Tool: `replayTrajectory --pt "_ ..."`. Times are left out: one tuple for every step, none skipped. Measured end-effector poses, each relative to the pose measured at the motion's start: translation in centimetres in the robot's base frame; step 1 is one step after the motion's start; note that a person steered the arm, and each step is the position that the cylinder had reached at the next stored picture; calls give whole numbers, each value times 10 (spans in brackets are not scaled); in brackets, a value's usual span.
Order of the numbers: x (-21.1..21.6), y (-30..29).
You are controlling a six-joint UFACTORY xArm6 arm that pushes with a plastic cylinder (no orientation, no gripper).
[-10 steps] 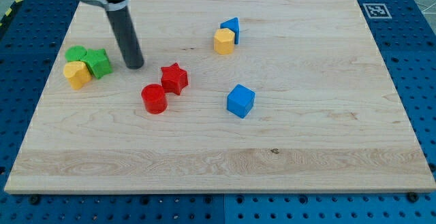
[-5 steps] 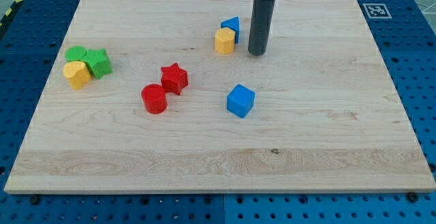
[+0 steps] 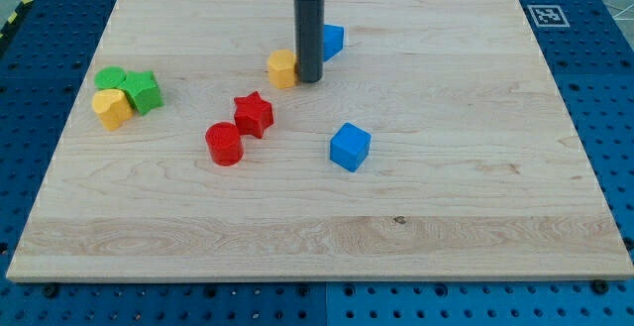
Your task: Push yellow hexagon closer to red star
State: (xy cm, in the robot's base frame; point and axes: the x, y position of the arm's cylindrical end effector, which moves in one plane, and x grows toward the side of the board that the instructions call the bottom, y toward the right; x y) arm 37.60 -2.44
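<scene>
- Yellow hexagon [image 3: 282, 68] sits on the wooden board [image 3: 446, 197], up and to the view's right of the red star [image 3: 254, 114] and apart from it; its right edge is hidden by the rod.
- My tip [image 3: 310, 78] touches the hexagon's right side; it grips nothing.
- Blue block [image 3: 332, 41] behind the rod is partly hidden, shape unclear.
- Red cylinder [image 3: 224, 144] is just beside the star.
- Blue cube [image 3: 349, 147] stands alone.

Yellow hexagon [image 3: 282, 68] flat on board, red star [image 3: 254, 114] near, toward view's lower left
</scene>
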Motion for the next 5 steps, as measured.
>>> replayTrajectory --pt "2 -29" --pt "2 -45" --pt "-14 -44" --pt "-37 -41" --pt "-35 -52"
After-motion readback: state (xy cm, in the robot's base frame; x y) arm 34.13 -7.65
